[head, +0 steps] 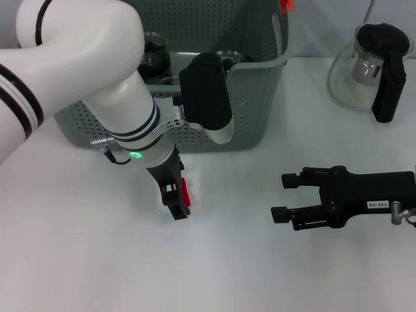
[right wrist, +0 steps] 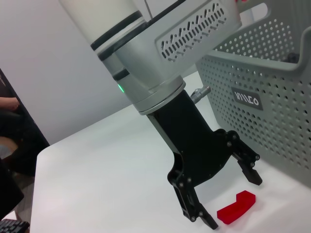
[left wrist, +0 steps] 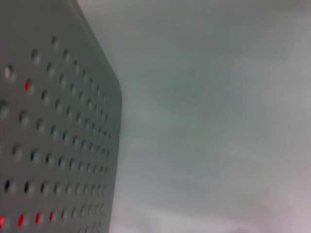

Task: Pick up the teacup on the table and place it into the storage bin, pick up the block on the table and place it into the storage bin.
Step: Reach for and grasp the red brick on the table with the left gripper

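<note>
The red block lies on the white table just in front of the storage bin. My left gripper points down at the block and is open. In the right wrist view its black fingers straddle the block, which rests on the table beside the bin. A clear glass teacup shows inside the bin, partly hidden behind my left arm. Off to the right, my right gripper lies low over the table, open and holding nothing.
A glass teapot with a black handle stands at the back right. The left wrist view shows only the bin's perforated wall and bare table. White table lies between the two grippers.
</note>
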Robot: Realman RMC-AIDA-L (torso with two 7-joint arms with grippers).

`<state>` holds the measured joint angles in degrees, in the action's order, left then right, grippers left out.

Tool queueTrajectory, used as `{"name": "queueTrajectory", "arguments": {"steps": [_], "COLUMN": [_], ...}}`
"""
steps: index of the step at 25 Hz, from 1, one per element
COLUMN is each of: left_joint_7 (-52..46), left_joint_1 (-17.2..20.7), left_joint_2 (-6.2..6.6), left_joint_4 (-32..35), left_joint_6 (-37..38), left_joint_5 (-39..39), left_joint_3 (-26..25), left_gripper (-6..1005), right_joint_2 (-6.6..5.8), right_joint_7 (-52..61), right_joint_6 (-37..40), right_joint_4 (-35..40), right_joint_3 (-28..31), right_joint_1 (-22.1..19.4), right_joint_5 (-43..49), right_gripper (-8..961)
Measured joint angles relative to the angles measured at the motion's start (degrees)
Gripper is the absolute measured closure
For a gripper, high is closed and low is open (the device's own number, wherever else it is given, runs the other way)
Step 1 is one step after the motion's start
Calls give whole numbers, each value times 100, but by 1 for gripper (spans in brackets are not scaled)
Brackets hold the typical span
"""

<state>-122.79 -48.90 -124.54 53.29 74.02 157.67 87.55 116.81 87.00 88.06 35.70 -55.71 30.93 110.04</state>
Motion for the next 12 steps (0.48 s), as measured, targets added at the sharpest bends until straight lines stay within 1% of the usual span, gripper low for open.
{"name": "queueTrajectory", "arguments": {"steps": [12], "left_joint_7": [0], "left_joint_1": [-6], "left_joint_2": [0], "left_joint_4": [-80], "left_joint_6": [-94], "left_joint_5": [1], "left_joint_3": [8], "left_gripper": [66], "right_joint_2": [0], "right_joint_7": [0], "right_joint_6": [4], "right_joint_4": [-2], "right_joint_3": [-21], "right_joint_1": [-1], "right_joint_5": [0], "right_gripper": [38]}}
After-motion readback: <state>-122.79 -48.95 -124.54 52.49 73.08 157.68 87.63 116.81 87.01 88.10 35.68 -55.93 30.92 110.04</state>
